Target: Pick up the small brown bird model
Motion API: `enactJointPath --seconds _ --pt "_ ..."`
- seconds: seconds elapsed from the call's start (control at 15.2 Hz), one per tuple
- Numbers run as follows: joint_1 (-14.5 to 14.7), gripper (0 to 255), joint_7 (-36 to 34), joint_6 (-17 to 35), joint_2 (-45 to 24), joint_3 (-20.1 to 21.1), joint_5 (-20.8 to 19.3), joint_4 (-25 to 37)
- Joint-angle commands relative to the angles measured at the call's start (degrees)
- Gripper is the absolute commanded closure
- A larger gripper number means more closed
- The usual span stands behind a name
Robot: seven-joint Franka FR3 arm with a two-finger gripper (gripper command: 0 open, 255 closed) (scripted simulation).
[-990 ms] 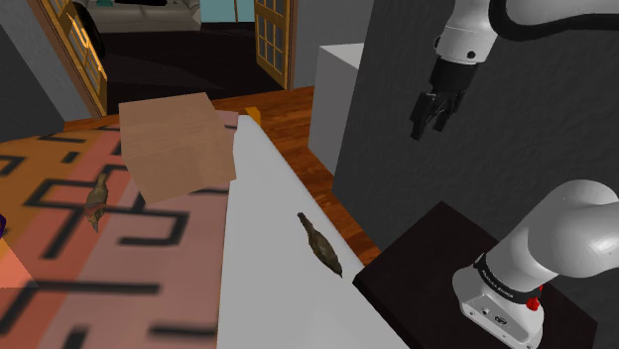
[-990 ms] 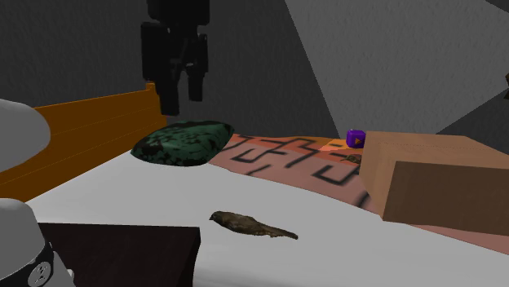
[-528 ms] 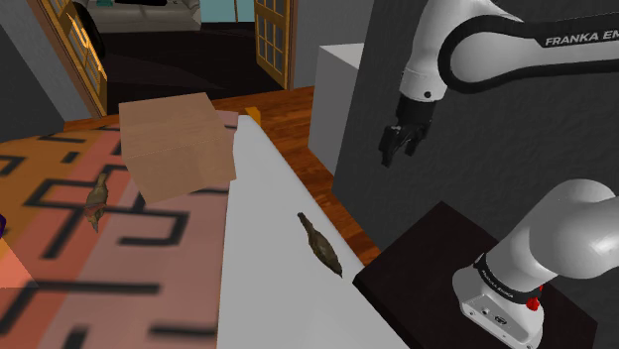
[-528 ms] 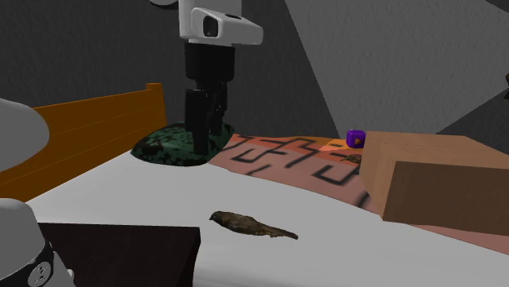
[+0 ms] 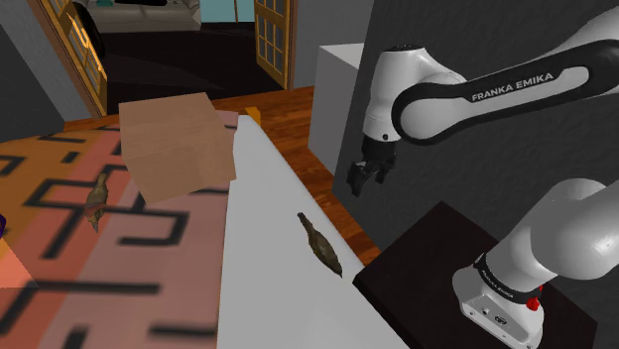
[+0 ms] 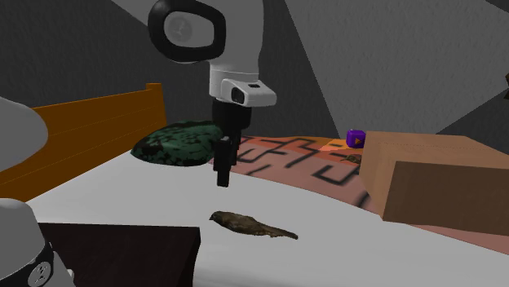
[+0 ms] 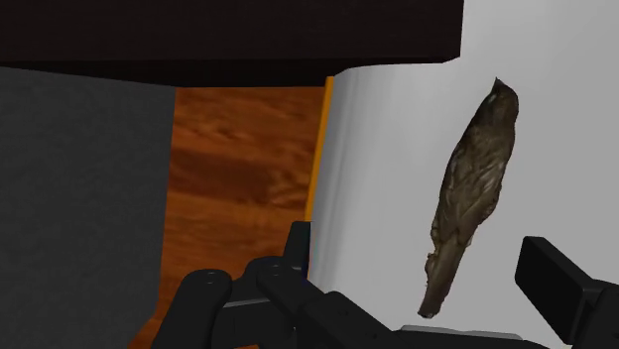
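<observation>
White bed [image 5: 260, 292] by the stand [image 5: 422, 260], with the bird [image 5: 319, 244] lying flat near its edge: bring the open, empty pincer [image 5: 362, 179] over the thick mid-body, straddle its narrow width, descend, then close gently.

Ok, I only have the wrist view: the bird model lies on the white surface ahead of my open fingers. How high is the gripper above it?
Observer: In the second exterior view the gripper hangs clear above the white surface, with a visible gap down to the small brown bird model. No contact.
Operator: Is it straight over the bird?
Observer: Not quite. In the shoulder view it appears up and to the right of the bird, toward the surface's edge.
Operator: Anything I could confuse it with?
Observer: Yes. A second brown bird-like figure lies on the patterned cover beside the cardboard box, far from the gripper.
</observation>
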State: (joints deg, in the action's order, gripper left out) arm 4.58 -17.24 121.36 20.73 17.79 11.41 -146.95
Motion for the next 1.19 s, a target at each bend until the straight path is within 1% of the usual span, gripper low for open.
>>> enactJointPath --seconds 0.0,0.2,0.33,0.59,0.79,0.99,1.12 --pt "0.02 0 -1.19 4.03 -4.26 1.34 -0.4 0.09" --pt "0.23 0 -3.9 9.46 -10.95 3.46 -1.71 0.97" --pt "0.37 0 -6.08 12.88 -15.69 4.65 -3.27 1.95" --pt "1.2 0 -11.4 18.95 -25.64 5.89 -8.17 4.84" --pt "2.89 0 -15.81 22.59 -33.21 5.36 -12.77 7.84" --pt "5.52 0 -19.78 25.35 -40.49 3.75 -16.98 11.48" --pt "6.12 0 -20.26 26.66 -42.07 2.99 -17.79 11.7"
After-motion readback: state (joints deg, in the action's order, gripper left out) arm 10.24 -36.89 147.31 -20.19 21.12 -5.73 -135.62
